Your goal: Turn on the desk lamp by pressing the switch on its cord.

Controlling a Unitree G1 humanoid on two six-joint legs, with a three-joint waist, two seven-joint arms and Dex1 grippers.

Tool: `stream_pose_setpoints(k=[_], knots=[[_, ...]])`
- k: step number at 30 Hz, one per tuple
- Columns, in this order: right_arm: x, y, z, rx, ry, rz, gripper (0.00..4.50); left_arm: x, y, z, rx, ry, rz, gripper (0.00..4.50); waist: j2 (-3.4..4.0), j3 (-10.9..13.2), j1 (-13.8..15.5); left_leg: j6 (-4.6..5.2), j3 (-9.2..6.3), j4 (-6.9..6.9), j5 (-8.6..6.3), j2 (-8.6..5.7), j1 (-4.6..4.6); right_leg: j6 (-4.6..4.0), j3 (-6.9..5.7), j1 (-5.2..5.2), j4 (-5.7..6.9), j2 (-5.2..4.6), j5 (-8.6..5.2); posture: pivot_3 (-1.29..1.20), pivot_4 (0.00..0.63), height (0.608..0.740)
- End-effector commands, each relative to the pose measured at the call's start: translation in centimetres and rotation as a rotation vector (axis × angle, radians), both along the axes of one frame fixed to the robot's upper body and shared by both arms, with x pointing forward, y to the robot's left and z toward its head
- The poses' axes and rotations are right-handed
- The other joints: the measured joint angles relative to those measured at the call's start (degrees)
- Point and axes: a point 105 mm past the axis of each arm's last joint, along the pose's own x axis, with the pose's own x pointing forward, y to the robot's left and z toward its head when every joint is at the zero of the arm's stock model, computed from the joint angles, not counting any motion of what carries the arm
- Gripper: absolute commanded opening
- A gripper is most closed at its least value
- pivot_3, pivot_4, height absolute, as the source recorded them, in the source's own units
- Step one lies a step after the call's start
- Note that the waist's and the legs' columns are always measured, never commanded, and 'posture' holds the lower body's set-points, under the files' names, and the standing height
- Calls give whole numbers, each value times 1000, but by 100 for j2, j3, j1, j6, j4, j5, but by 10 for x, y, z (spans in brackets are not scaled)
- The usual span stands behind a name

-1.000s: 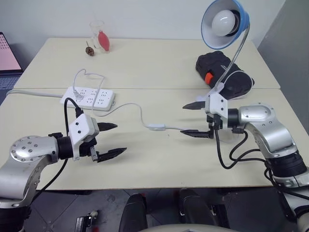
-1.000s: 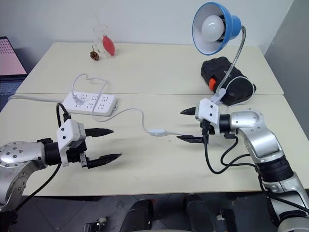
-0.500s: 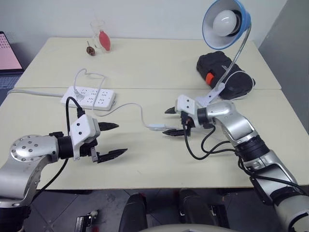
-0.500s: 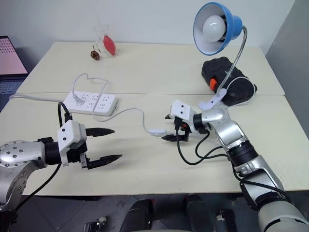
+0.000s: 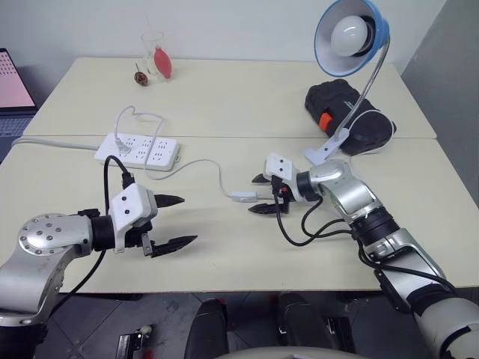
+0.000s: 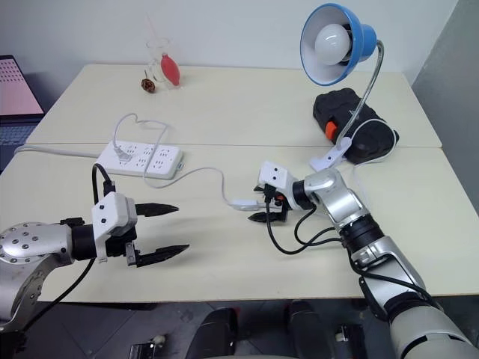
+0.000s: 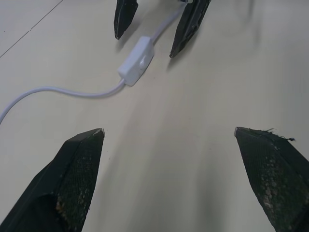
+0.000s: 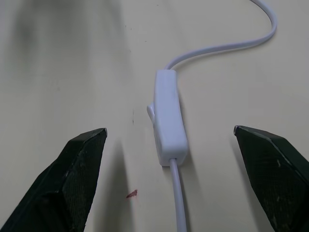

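The desk lamp (image 5: 350, 36) stands at the far right, its blue shade on a silver gooseneck, and the bulb is unlit. Its thin white cord (image 5: 213, 168) runs across the near table to the small white switch (image 5: 242, 197), which lies flat. My right gripper (image 5: 253, 196) is open just right of the switch. Its black fingertips (image 8: 84, 159) stand on either side of the switch (image 8: 169, 118) at its near end, without touching it. My left gripper (image 5: 188, 219) hovers open and empty to the left, pointing towards the switch (image 7: 136, 60).
A white power strip (image 5: 137, 149) with a plug lies at the back left of the near table. A black bag (image 5: 344, 112) sits by the lamp's clip base. A glass with a red object (image 5: 155, 58) and a small brown item (image 5: 138, 76) stand far back.
My right gripper has moved left and down from near the lamp's base to the switch, still open. The left gripper has stayed in place.
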Motion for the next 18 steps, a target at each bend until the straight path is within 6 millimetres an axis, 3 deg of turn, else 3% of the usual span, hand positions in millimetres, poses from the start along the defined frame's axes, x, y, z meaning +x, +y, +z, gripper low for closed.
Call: stream_pose_setpoints(k=[1, 16, 18], knots=[[7, 3, 14, 30, -47, -6, 3964, 0, -2, 5, 15, -33, -22, 4500, 0, 0, 0, 0, 0, 0, 0, 0, 0, 0, 0, 0, 0, 0, 0, 0, 150, 740], [-1, 0, 9, -25, -98, 64, 435, 8, -6, 8, 2, -60, -37, 4500, 0, 0, 0, 0, 0, 0, 0, 0, 0, 1, 0, 0, 0, 0, 0, 0, 150, 740], [-4, -1, 10, -26, -100, 78, 347, 9, -6, 9, -2, -65, -37, 4500, 0, 0, 1, 0, -1, 0, 0, 0, 0, 1, 0, 0, 0, 0, 0, 0, 150, 740]])
